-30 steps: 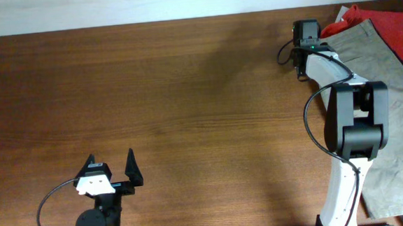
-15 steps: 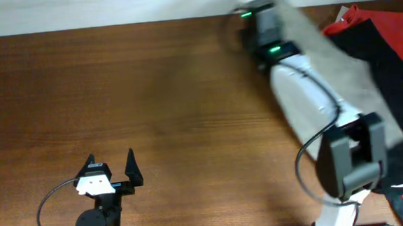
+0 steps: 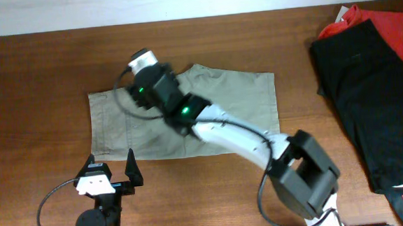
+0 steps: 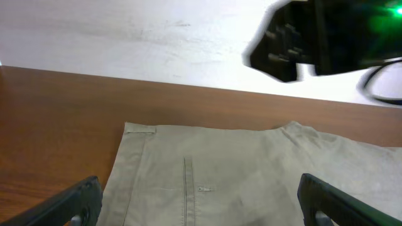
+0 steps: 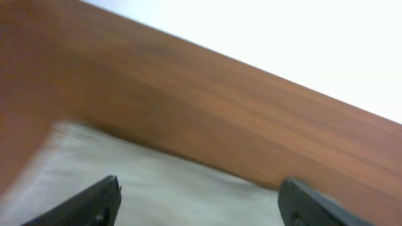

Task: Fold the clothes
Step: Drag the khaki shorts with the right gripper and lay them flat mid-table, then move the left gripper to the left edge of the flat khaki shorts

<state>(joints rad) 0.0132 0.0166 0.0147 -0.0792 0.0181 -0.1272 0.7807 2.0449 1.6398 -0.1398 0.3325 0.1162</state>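
Observation:
A khaki garment [image 3: 216,115] lies spread flat across the middle of the table, with its waistband toward the left. It also fills the lower part of the left wrist view [image 4: 251,176] and shows blurred in the right wrist view [image 5: 157,188]. My right gripper [image 3: 142,64] reaches over the garment's far left corner, and in its own view [image 5: 200,185] the jaws stand wide apart with nothing between them. My left gripper [image 3: 110,164] sits open at the garment's near edge; its wrist view [image 4: 200,188] shows the fingers spread over the cloth, holding nothing.
A black garment [image 3: 361,82] lies on a red one [image 3: 385,17] in a pile at the table's right end. The right arm [image 3: 245,142] crosses diagonally over the khaki garment. The table's far edge meets a white wall [image 3: 55,10].
The right arm swung from the pile at the right to the table's middle, dragging the khaki garment along. Its jaws then opened and let the cloth go. The left arm stayed still.

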